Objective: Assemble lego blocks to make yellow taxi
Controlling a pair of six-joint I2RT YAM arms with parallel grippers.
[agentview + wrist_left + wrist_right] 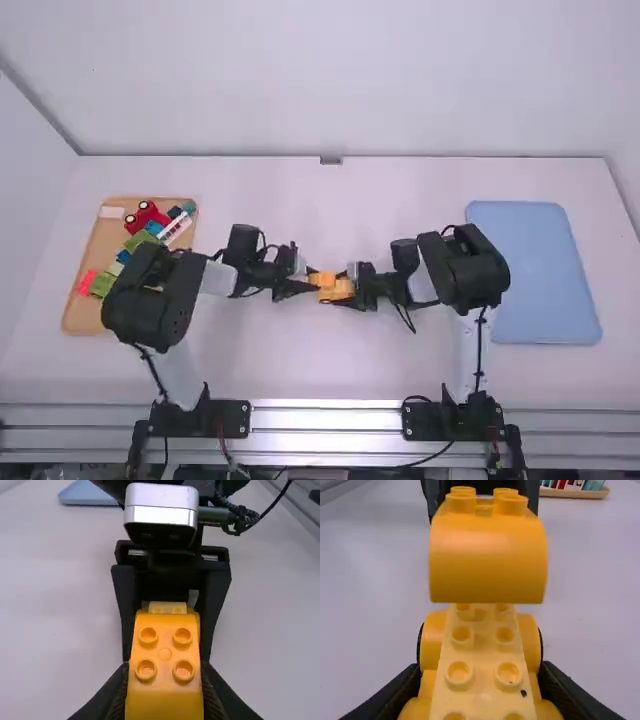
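Left end effector (165, 667) is clamping the curved yellow plastic block (487, 560), right end effector (480, 667) the studded yellow plastic base (482, 680); I'd be levelling before pressing.

The tan tray (76, 316) is partly hidden by the left arm (180, 300). The base (483, 685) is cropped by the picture's edge.

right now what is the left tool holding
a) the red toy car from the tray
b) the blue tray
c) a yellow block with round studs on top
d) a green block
c, the left tool has its fingers closed on the sides of a yellow block whose round studs face up
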